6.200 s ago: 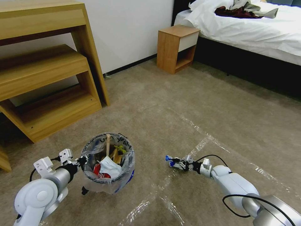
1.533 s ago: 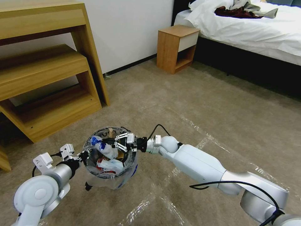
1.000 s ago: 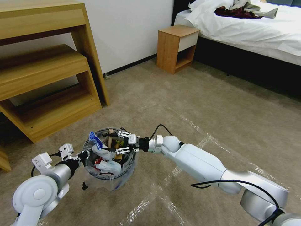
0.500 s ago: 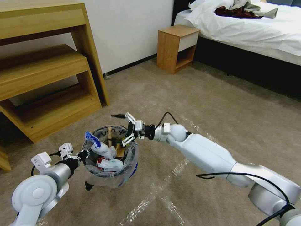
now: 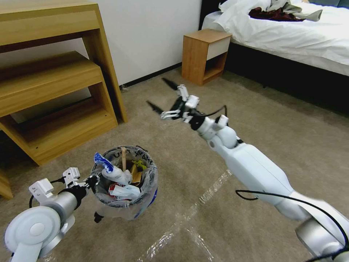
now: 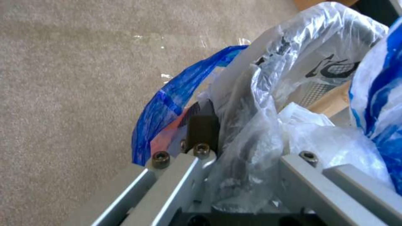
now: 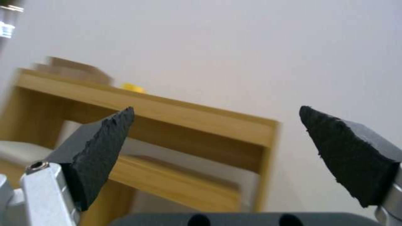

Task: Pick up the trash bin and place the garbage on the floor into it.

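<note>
The trash bin (image 5: 143, 194), blue and red with a clear lettered bag, hangs just above the floor (image 5: 232, 120). My left gripper (image 5: 92, 180) is shut on its near rim. In the left wrist view a finger (image 6: 203, 125) presses the bag against the blue wall of the trash bin (image 6: 176, 100). Garbage fills the bin: a white-blue plastic bag, a wooden stick (image 5: 123, 158), a light-blue mask (image 5: 125, 191) and brown paper (image 5: 136, 177). My right gripper (image 5: 157, 92) is raised high beyond the bin, open and holding nothing, and its fingertips (image 7: 113, 131) stand wide apart before the wall.
A wooden desk with low shelves (image 5: 54, 91) stands at the left against the white wall. A nightstand (image 5: 205, 54) and a bed (image 5: 291, 32) are at the back right. Shiny tape lines (image 5: 214, 187) cross the carpet to the right of the bin.
My right gripper carried the white-blue plastic bag from the floor to the bin and let it go inside. It then rose up and away, open. The left arm kept hold of the bin.
</note>
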Robot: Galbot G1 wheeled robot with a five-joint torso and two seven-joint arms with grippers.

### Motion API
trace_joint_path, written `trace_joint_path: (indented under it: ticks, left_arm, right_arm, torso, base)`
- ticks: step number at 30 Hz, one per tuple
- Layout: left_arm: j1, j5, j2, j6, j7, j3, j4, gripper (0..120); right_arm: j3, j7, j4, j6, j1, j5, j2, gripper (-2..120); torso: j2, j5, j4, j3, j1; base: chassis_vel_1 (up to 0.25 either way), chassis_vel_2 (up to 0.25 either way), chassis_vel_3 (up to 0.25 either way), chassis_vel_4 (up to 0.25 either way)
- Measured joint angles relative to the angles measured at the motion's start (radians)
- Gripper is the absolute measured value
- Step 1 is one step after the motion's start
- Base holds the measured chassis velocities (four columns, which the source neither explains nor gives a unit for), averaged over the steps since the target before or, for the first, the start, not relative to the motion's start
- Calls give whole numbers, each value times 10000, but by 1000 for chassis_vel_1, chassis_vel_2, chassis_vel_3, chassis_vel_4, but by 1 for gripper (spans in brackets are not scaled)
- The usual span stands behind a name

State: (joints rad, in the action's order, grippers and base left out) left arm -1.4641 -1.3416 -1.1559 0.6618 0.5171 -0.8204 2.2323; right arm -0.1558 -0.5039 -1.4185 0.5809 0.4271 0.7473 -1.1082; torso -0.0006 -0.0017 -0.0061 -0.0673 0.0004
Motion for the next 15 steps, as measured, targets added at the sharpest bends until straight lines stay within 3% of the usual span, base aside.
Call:
trace_joint_path:
  ticks: [3, 4, 8, 15]
  left_arm:
    - [-91, -4, -71, 0, 0, -32, 138, 0]
    - [-91, -4, -71, 0, 0, -32, 138, 0]
    - [-309, 46, -244, 0, -19, -224, 468, 0]
    - [-393, 107, -381, 0, -46, -253, 653, 0]
  right_arm:
    - [755, 2048, -581, -388, 791, -522, 312, 100]
    - [755, 2048, -581, -388, 791, -522, 312, 100]
    - [1715, 4344, -1615, -986, 1977, -1100, 346, 100]
    - [3082, 5373, -2418, -1423, 3786, -2353, 56, 100]
  torso:
    - [0, 0, -4, 0, 0]
    - [0, 0, -4, 0, 0]
    - [1, 0, 1, 1, 0]
    - [0, 1, -6, 1, 0]
  base:
    - [0, 0, 0, 0]
    - [0, 0, 0, 0]
    - [0, 0, 0, 0]
    - [0, 0, 0, 0]
